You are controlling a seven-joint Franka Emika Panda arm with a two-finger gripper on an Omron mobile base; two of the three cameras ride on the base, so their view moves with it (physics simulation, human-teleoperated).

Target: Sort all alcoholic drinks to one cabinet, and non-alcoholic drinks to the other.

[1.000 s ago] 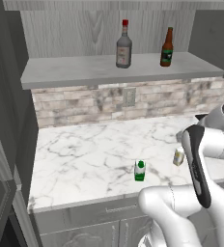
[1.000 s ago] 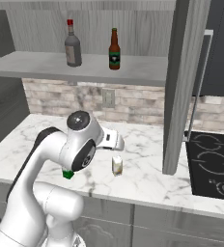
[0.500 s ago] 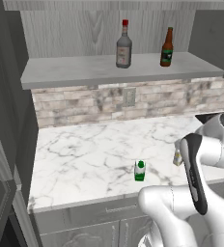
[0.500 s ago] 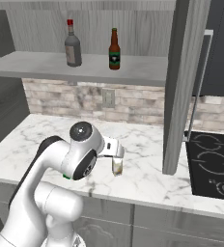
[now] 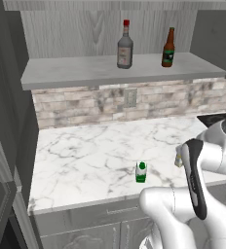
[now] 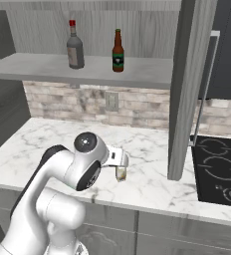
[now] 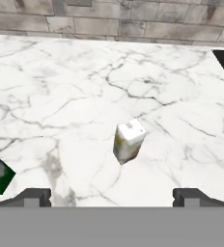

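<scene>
**Lining up on the yellow carton**

Swung right and lower over the last second; wrist now hanging over the front of the counter [image 5: 85, 160], base and everything on the counter unmoved. Gripper [image 7: 112, 198] spread wide, nothing between the fingertips [image 7: 34, 197], hovering above the yellow carton [image 7: 128, 141].

Relative to the yellow carton:
- Green carton [image 5: 141, 172] to its left, well apart, upright, nearer the counter's front edge.
- Clear bottle [image 5: 125, 45] and brown bottle [image 5: 168, 47] up on the long shelf [image 5: 76, 73] behind and above, both upright, near each other. Alcohol side looks sorted.
- Cooktop [image 6: 219, 169] off to its right, past the grey upright panel [image 6: 184, 89].

Probable step: pick the yellow carton, then carry it to the narrower cabinet.

For a clean grab:
- Centre first; carton sits slightly right of midway between the tips in the hand view.
- Carton appears rotated to the jaw line; roll wrist to meet flat faces, not corners.
- Descend straight, close around mid-body, not the top.
- Small and light, likely tips if nudged by one finger first.
- Lift clear before swinging past the panel.
</scene>
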